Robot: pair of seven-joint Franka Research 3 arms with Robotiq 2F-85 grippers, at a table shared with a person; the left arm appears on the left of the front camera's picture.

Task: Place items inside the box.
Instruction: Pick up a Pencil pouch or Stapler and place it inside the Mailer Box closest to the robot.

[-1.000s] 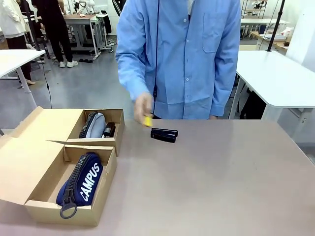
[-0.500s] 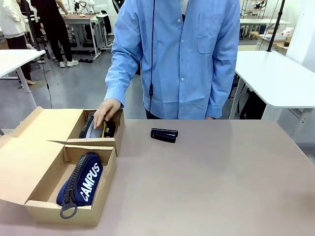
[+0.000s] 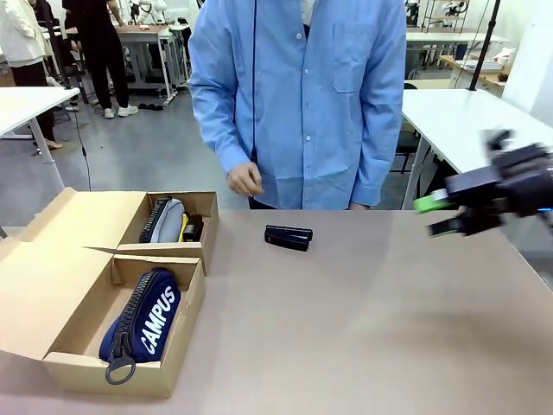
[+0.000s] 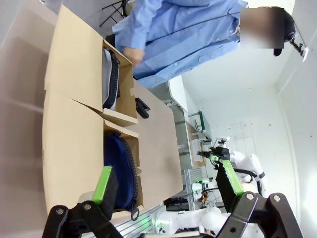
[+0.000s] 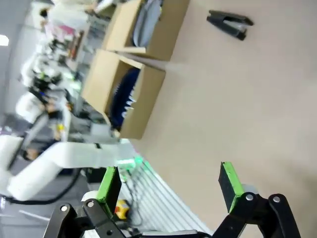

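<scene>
Well apart, stapler (image 3: 288,237), right claw (image 3: 436,216)

Person's hand (image 3: 245,181) withdrew; right fingers (image 3: 429,204) swung into view.

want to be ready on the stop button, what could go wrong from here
1. The open right gripper is motion-blurred, and the person's hand hangs just beyond the black stapler: they could meet there.
2. The stapler lies flat, so the gripper may shove it rather than grip it.
3. The CAMPUS pouch fills much of the box: the stapler may catch on the rim.
</scene>
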